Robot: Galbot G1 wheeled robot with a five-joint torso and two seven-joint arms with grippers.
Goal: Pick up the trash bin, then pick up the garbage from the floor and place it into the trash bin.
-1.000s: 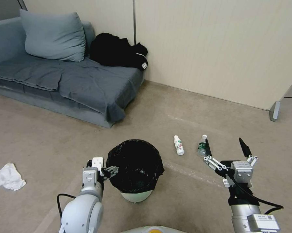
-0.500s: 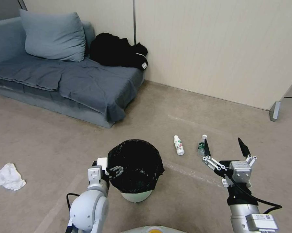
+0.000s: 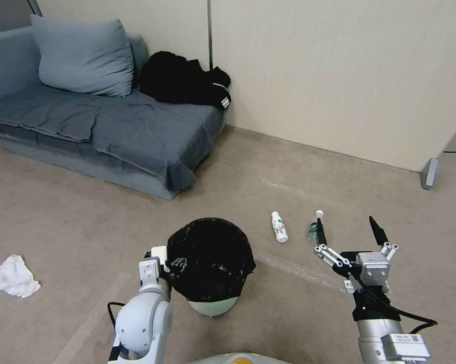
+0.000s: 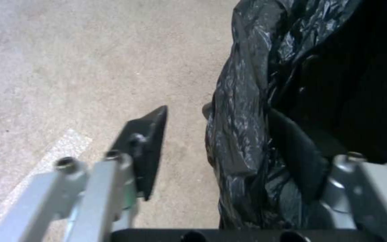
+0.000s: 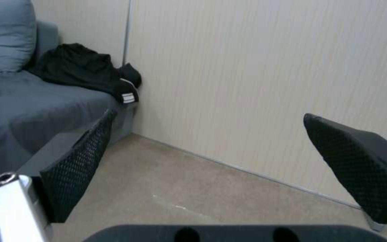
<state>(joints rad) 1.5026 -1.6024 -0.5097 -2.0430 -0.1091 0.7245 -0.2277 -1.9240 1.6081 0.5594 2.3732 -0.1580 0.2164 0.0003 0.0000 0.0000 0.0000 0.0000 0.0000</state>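
straddling the trash bin (image 4: 265,101) rim, left gripper (image 4: 229,148) gapes unclosed; head view shows right gripper (image 3: 347,233) wide open, empty.

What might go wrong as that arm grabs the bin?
The left gripper straddles the trash bin rim, one finger outside, one inside, still open. Closing may pinch mostly the loose black liner, so the bag could slip or tear. Held at one edge, the bin might tilt. The right gripper hovers open near a bottle.

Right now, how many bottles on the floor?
2. The white bottle lies just right of the trash bin; the green-label bottle sits beside it, partly behind the right gripper.
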